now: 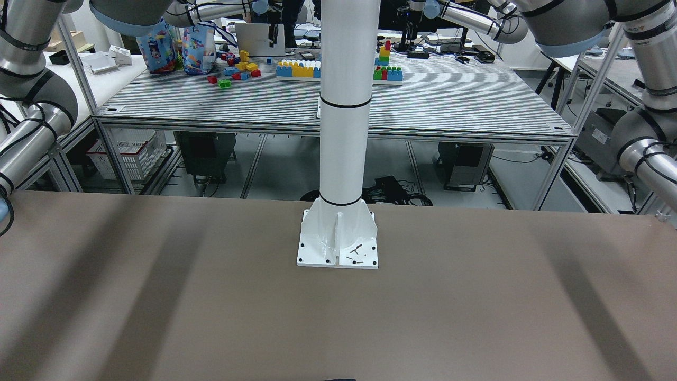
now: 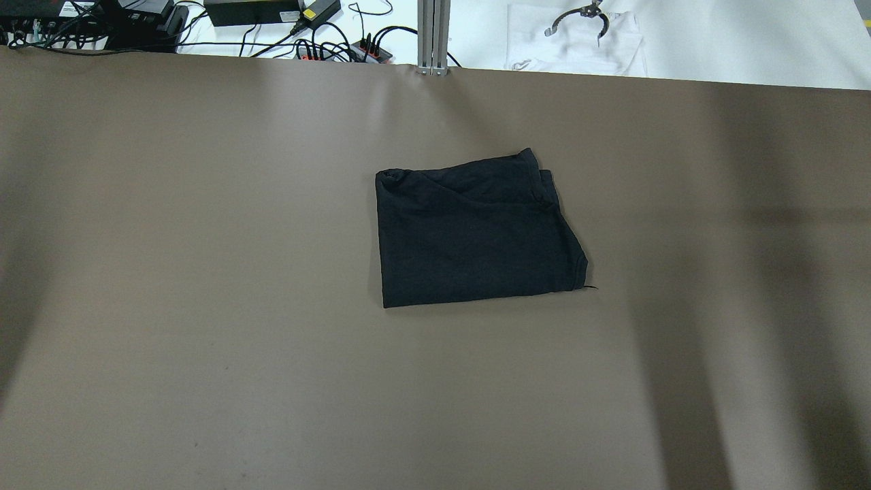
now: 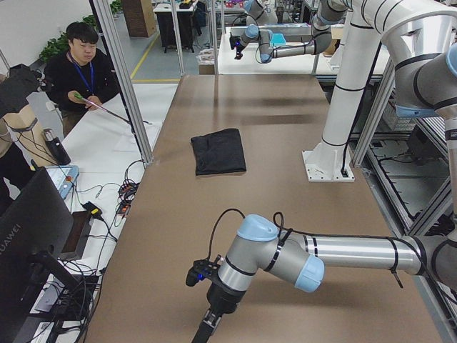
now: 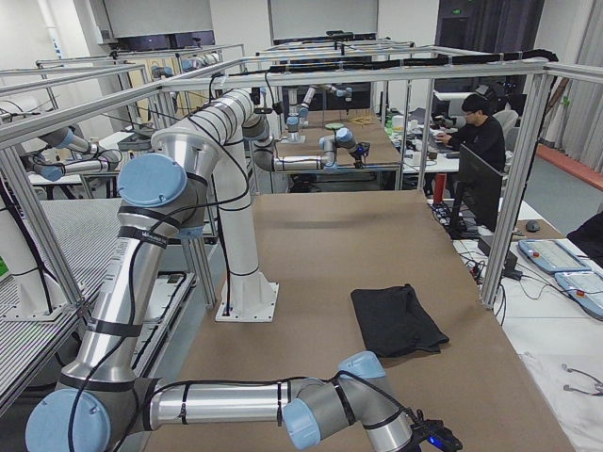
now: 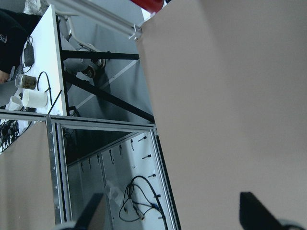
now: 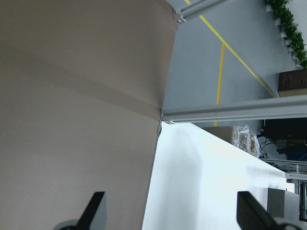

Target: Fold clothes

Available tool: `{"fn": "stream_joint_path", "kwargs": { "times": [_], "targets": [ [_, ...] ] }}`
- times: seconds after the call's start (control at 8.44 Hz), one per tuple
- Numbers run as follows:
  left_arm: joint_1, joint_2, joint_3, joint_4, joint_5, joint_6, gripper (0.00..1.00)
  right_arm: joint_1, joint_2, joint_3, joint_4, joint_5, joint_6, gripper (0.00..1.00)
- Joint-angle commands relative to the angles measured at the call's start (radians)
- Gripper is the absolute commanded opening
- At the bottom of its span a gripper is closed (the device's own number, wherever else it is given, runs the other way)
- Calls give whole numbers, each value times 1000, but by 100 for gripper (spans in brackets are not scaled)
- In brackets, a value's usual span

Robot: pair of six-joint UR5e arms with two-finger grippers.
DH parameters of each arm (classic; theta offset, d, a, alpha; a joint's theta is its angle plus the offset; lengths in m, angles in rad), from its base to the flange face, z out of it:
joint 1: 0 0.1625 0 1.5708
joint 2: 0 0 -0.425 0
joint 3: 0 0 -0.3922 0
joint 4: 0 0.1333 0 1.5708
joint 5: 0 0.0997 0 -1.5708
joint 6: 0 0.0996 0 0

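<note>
Wide apart on the left end effector (image 5: 172,218), with nothing at all between the two dark fingertips (image 5: 93,213). Hanging at the edge of the desk (image 2: 204,286) near the end on the robot's left, with the wrist view looking past the brown edge at metal framing and loose cables underneath. Same deal on the right end effector (image 6: 170,213): spread wide, gripping nothing, hanging by the opposite end of the desk with a white tabletop (image 6: 201,182) just beside the edge. Both well apart from the clothes (image 2: 476,231).

Moving outward: clothes lying flat on the desk as a folded black, roughly rectangular bundle, around the middle of the length and nearer the operators' edge than the robot's. Touched by neither arm. Left side straight and tidy in the overhead view, right side slanted, with a hemmed layer peeking out at the top right corner and a bit of thread (image 2: 590,288) sticking out at the lower right. A few soft creases across the top.

Further out, white pillar (image 1: 344,106) bolted to the desk through a base plate (image 1: 338,254) on the robot's side, across from the clothes. Behind that, a grey ribbed table (image 1: 449,100) scattered with coloured toy blocks (image 1: 299,69). Off past the operators' edge in the left side view, a person in black (image 3: 78,64) with a blue lanyard, holding something thin and rod-like.
</note>
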Motion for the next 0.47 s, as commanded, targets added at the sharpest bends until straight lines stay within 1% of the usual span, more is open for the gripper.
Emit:
{"fn": "stream_joint_path", "kwargs": {
  "times": [0.0, 0.12, 0.36],
  "targets": [
    [-39, 53, -42, -35, -17, -7, 100, 46, -70, 24, 15, -64, -6, 95],
    [-45, 62, -44, -47, -53, -35, 100, 43, -63, 47, 6, -65, 2, 95],
    [-43, 31, -43, -47, -47, -29, 100, 43, -64, 49, 12, -44, -1, 95]
  ]
}}
